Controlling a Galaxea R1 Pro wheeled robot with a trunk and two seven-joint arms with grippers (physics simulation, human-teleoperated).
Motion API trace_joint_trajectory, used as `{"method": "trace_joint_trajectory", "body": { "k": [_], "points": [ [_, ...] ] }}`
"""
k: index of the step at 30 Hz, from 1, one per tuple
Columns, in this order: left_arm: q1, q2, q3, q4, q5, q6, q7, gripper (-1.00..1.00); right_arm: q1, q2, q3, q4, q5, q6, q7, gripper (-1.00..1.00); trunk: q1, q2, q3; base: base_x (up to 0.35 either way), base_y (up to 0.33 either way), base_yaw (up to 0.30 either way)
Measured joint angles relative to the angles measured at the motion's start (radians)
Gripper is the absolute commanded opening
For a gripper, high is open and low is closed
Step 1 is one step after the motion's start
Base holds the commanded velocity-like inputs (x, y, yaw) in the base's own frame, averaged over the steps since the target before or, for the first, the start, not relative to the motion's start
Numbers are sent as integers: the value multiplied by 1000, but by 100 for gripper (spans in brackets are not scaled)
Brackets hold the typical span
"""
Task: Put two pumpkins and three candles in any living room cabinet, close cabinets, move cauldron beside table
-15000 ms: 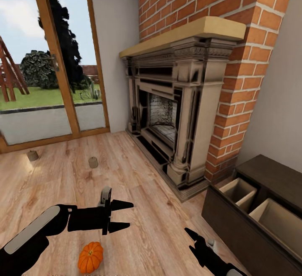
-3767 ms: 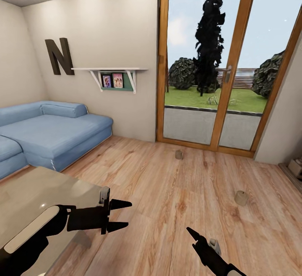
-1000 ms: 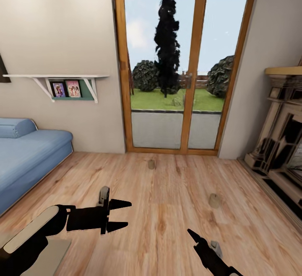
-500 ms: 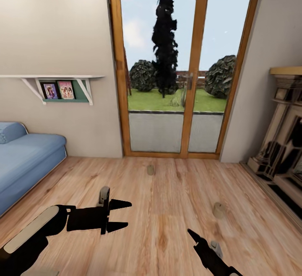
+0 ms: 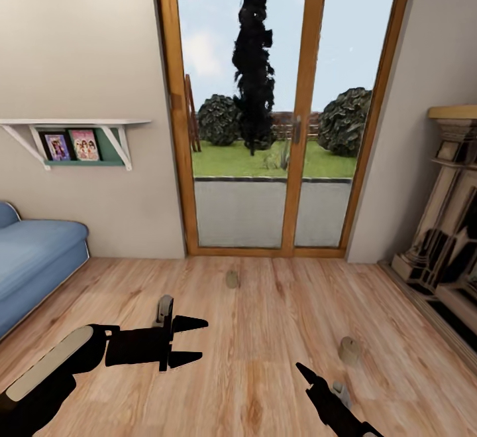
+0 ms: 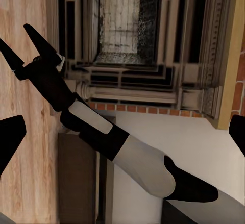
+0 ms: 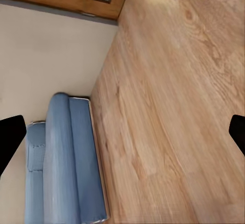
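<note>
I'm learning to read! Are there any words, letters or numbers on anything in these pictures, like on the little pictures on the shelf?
None can be read. The two framed pictures on the wall shelf are too small and blurred to show any writing, and nothing else carries any.

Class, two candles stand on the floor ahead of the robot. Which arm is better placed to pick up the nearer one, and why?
Right, probably. The nearer candle stands just ahead of the right gripper, which is open and empty. The left gripper, also open, sits farther across the floor.
</note>
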Motion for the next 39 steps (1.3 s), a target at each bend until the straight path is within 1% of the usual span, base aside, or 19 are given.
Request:
{"method": "trace_joint_trajectory", "body": {
  "k": [7, 28, 32, 34, 37, 38, 39],
  "points": [
    [0, 0, 0, 0, 0, 0, 0, 100, 0, 0, 0, 0, 0, -1, 0, 100, 0, 0, 2, 334, 0, -203],
    [0, 0, 1, 0, 0, -1, 1, 100, 0, -2, 0, 1, -1, -3, -1, 100, 0, 0, 12, 334, 0, -266],
    [0, 3, 3, 8, -2, -2, 8, 100, 0, -2, -1, 3, -1, -43, -2, 100, 0, 0, 14, 315, 0, -271],
    [0, 6, 10, 19, -3, -3, 11, 100, 0, -2, -2, 3, -2, -52, -5, 100, 0, 0, 15, 292, 0, -271],
    [0, 12, 38, 73, -5, -4, 15, 100, 0, -2, -3, 3, -3, -66, -24, 100, 0, 0, 16, 273, 0, -271],
    [-1, 16, 50, 103, -10, -4, 16, 100, 0, -3, -3, 3, -3, -71, -33, 100, 0, 0, 17, 252, 0, -271],
    [-1, 21, 65, 133, -28, -4, 16, 100, 0, -3, -3, 3, -3, -74, -40, 100, 0, 0, 17, 244, 0, -271]
  ]
}}
